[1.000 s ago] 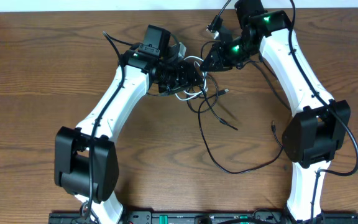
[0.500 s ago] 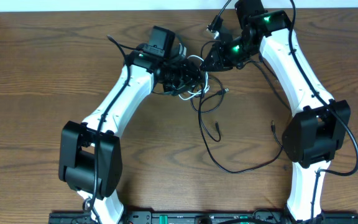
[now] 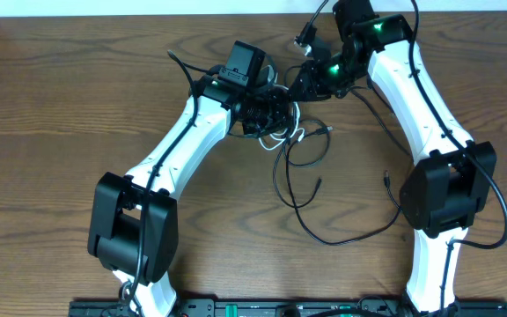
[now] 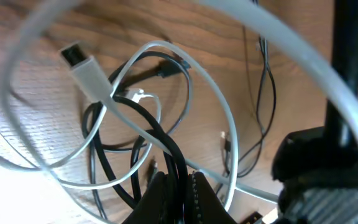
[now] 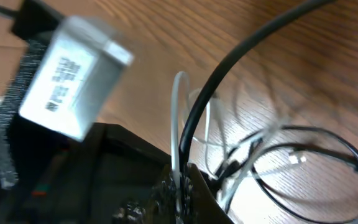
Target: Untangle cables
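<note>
The left gripper [image 4: 178, 186] has slid in to the knot [image 3: 287, 130] and just clamped shut on the black cable [image 4: 149, 126]; a moment ago it stood half open. The right gripper [image 5: 180, 180] stays pinched on the white cable [image 5: 176, 124]. The knot sits between them at the worktop's [image 3: 60, 106] far middle, so both ends look held, ready to pull apart.

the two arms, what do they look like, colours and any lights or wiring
Both the left arm and right arm have smooth white links with bulky black joint housings and black wrists. A thin black wire runs along each white link. The right arm shows two green lights near its wrist. The left gripper and right gripper are black.
</note>
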`<state>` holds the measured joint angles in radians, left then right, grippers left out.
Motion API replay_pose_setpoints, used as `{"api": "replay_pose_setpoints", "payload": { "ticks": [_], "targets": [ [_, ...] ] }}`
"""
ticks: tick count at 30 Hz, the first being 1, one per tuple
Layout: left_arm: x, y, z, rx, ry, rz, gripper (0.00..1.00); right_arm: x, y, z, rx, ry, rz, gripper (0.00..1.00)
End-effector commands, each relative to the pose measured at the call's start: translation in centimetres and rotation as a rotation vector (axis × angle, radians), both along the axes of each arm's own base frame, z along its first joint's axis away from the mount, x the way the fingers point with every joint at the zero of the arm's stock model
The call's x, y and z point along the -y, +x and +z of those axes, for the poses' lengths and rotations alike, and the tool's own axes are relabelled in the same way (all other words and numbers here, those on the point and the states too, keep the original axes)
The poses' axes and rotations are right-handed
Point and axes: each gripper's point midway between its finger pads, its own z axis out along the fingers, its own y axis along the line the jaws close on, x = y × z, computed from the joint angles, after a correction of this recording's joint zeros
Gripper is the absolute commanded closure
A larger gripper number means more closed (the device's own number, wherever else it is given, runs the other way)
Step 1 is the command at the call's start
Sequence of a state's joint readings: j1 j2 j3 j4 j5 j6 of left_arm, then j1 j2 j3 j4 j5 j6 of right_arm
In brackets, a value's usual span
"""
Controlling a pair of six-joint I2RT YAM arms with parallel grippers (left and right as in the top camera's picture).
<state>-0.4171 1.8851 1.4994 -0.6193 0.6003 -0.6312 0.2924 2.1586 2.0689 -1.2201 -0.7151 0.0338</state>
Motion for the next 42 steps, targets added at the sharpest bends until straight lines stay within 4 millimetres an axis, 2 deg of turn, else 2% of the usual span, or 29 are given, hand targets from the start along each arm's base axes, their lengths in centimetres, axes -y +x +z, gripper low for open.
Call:
{"api": "replay_pose_setpoints", "payload": {
  "ticks": [1, 7, 11, 15, 23, 29, 32, 35, 40, 42],
  "targets": [
    [-0.6, 0.6, -0.7, 0.030, 0.044, 0.000, 0.93, 0.9, 0.4, 0.0, -0.005, -0.062, -0.060, 0.99],
    [-0.9, 0.7, 0.1, 0.106, 0.057, -0.071, 0.93, 2.8, 0.7, -1.2, -0.030, -0.180, -0.142, 0.99],
    [-1.8, 1.0, 2.2, 0.168, 0.057, -0.061, 0.93, 4.2, 1.1, -2.0, -0.034, -0.268, -0.202, 0.99],
    [-3.4, 1.3, 5.3, 0.251, 0.054, -0.040, 0.93, 5.7, 1.4, -2.5, -0.035, -0.333, -0.246, 0.99],
    [-10.2, 1.0, 12.0, 0.386, 0.090, 0.100, 0.93, 9.2, 1.8, -3.1, -0.055, -0.413, -0.312, 0.99],
    [-14.7, 0.1, 15.5, 0.447, 0.096, 0.210, 0.93, 11.8, 2.0, -3.3, -0.080, -0.443, -0.360, 0.99],
    [-15.9, -0.5, 16.4, 0.457, 0.101, 0.237, 0.93, 12.6, 2.0, -3.3, -0.090, -0.444, -0.377, 0.99],
    [-16.0, -1.0, 16.4, 0.449, 0.101, 0.239, 0.93, 12.7, 2.0, -3.3, -0.084, -0.438, -0.360, 0.99],
    [-15.0, -1.1, 15.3, 0.410, 0.102, 0.209, 0.93, 11.3, 1.6, -3.1, -0.082, -0.397, -0.306, 0.99],
    [-14.0, -0.9, 14.6, 0.395, 0.100, 0.183, 0.93, 10.6, 1.4, -3.1, -0.079, -0.395, -0.290, 0.99]
  ]
}}
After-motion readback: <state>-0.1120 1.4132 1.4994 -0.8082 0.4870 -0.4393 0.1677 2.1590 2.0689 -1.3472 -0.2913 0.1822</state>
